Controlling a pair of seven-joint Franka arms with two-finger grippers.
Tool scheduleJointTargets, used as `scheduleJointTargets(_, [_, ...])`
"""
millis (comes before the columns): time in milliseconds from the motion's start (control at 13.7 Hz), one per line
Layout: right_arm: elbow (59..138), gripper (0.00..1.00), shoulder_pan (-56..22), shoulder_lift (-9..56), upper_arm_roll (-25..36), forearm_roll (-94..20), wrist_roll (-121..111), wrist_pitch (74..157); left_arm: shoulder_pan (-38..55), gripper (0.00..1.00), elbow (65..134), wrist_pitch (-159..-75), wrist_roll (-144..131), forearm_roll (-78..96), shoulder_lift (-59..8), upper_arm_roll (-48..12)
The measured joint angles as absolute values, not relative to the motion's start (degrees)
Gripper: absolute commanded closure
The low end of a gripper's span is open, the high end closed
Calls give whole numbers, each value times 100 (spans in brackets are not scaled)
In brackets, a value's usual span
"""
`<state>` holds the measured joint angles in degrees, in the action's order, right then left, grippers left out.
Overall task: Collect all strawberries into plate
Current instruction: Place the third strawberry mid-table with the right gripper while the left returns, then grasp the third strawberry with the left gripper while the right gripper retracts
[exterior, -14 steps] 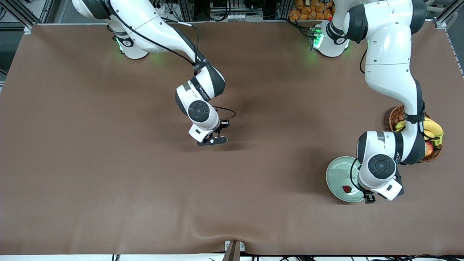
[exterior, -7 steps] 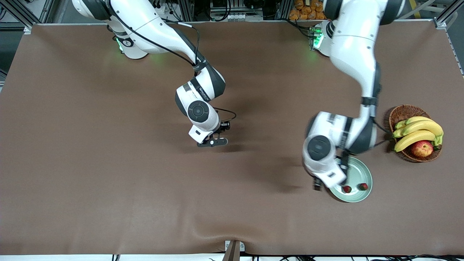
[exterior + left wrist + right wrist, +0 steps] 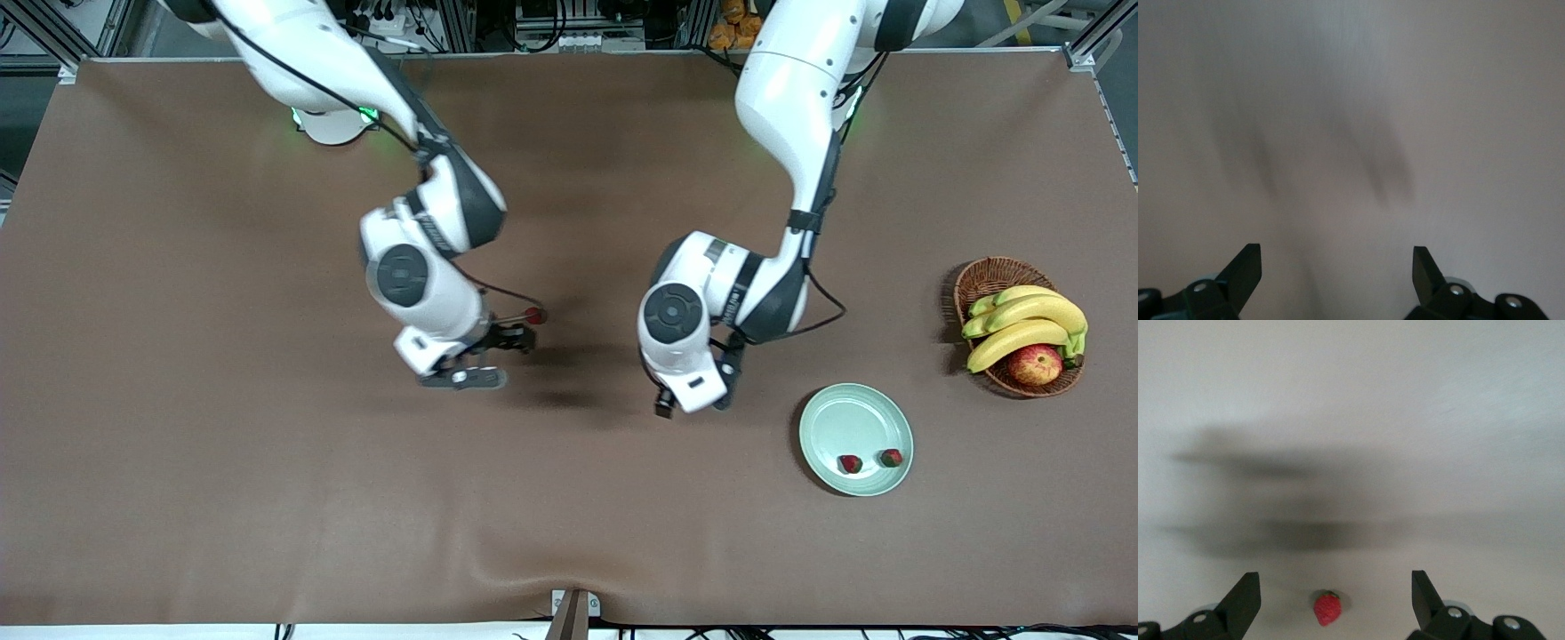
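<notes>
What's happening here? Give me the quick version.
Two robot arms are collecting strawberries onto the plate. Two strawberries already lie on it. The third strawberry sits on the brown table, beside the right gripper, whose fingers are open with nothing in them. The left gripper is over bare table between that berry and the plate, open and empty. A fruit basket stands at the left arm's end.

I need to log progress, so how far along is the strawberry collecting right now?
Done: two strawberries lie in the plate. In hand: nothing is gripped. The third strawberry lies on the table by the open right gripper; the open left gripper is over bare table toward the middle. Left: carry that strawberry to the plate.
</notes>
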<state>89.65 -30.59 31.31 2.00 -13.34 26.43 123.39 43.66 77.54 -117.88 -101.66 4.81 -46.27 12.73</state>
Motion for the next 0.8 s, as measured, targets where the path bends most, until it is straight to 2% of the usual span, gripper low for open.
scheduleJointTargets(219, [8953,0,-2338,2494,221,-1329,2590,11442,4497,0,7756,-12123,-10328,513,-4685,829])
scheduleJointTargets(802, [8955,0,-409,1322,240,-872,1012,9847,5588,0,7746,-13336,-10915,523,-5031,679])
